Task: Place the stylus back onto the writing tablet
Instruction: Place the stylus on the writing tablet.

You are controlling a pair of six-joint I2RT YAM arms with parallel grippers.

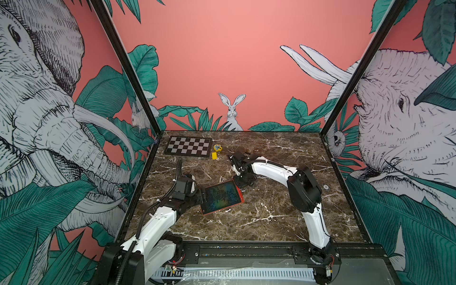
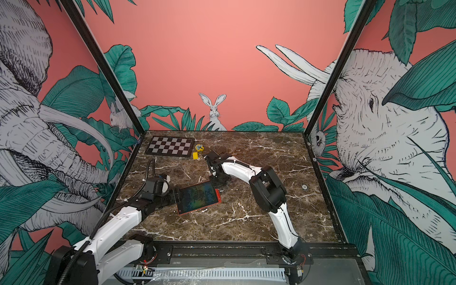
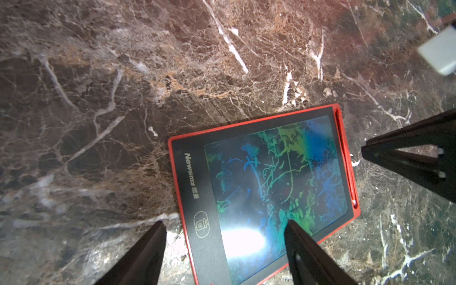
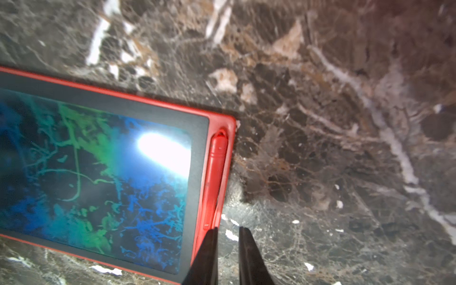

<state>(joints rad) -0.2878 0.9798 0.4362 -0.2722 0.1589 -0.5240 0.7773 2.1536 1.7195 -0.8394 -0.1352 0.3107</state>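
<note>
The writing tablet (image 1: 222,197) (image 2: 198,197) lies flat mid-table, orange-red frame round a dark scribbled screen. The thin red stylus (image 4: 216,172) (image 3: 344,158) lies in the groove along the tablet's (image 4: 98,96) far short edge. My right gripper (image 4: 228,228) (image 1: 241,182) hangs at that edge's corner. Its jaws stand a narrow gap apart with only marble showing between them, one fingertip over the stylus's end. My left gripper (image 3: 225,222) (image 1: 202,195) is open wide at the opposite short edge of the tablet (image 3: 195,192), one finger over the screen and the other over the table.
A black-and-white chessboard (image 1: 188,146) lies at the back left. Beside it are a small yellow block (image 1: 214,155) and a round yellow object (image 1: 217,147). A small round disc (image 1: 325,187) is set in the marble at the right. Printed walls enclose three sides.
</note>
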